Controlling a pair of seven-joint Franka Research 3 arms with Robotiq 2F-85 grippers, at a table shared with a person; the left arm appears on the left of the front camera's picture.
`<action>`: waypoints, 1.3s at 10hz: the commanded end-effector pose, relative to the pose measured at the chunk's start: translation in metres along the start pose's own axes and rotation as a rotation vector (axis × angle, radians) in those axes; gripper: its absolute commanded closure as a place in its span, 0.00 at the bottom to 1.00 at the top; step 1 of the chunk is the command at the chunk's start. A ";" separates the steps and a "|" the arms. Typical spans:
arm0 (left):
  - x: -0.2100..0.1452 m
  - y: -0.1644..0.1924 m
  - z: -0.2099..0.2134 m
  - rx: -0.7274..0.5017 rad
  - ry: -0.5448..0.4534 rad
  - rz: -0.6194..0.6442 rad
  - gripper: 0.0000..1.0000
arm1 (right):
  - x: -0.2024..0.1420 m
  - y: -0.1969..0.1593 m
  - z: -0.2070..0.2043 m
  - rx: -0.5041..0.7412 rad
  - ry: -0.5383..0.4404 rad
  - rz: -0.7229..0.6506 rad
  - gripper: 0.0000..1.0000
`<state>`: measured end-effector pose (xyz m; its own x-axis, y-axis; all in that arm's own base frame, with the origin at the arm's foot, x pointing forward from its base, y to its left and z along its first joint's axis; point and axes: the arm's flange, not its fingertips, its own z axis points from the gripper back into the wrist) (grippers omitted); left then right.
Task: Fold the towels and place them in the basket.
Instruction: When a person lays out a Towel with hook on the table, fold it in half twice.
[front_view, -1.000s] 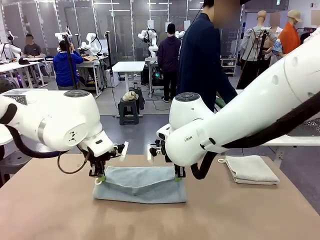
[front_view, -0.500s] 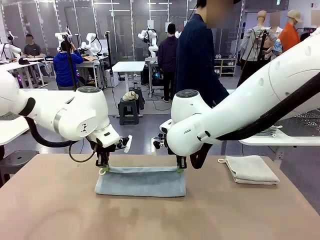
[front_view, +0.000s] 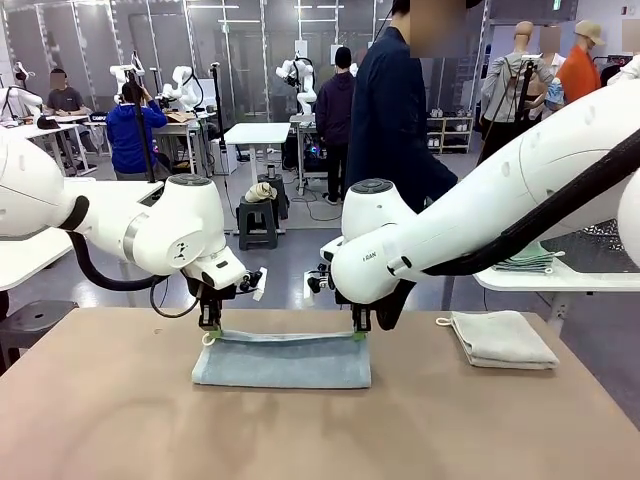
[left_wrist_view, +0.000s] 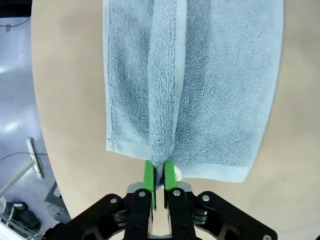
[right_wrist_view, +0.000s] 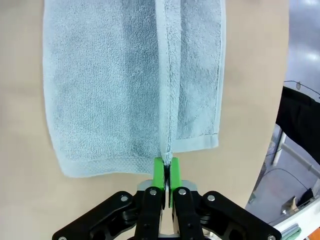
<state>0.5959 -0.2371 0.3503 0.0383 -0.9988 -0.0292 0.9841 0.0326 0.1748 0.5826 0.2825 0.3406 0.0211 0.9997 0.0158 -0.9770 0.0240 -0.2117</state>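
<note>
A pale grey-blue towel lies folded lengthwise on the tan table, its far edge lifted. My left gripper is shut on that edge's left corner, and my right gripper is shut on its right corner. In the left wrist view the green pads of my left gripper pinch the towel at its raised fold. The right wrist view has my right gripper clamped on the towel the same way. A folded cream-white towel rests at the table's right. The basket is on the side table at the right.
A person in dark clothes stands just beyond the table's far edge. A white side table with a pale mesh basket and folded cloths stands at the right. Bare tabletop stretches in front of the towel.
Both grippers have carried the towel's held edge away from me and lower, so the raised flap has flattened towards the far side. The person has shifted slightly left.
</note>
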 end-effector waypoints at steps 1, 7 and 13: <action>0.002 0.009 -0.004 -0.011 0.031 0.037 0.90 | 0.000 -0.010 -0.008 -0.012 -0.005 0.043 0.95; -0.004 0.010 0.000 0.057 0.039 0.063 0.52 | 0.000 -0.013 -0.007 -0.074 -0.026 0.081 0.56; -0.023 -0.003 0.098 0.018 -0.014 0.100 0.33 | -0.002 0.006 0.083 -0.022 -0.032 -0.094 0.33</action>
<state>0.5953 -0.2317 0.4189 0.1160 -0.9931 -0.0191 0.9574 0.1066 0.2684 0.5857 0.2897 0.3923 0.0066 0.9986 0.0530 -0.9552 0.0220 -0.2951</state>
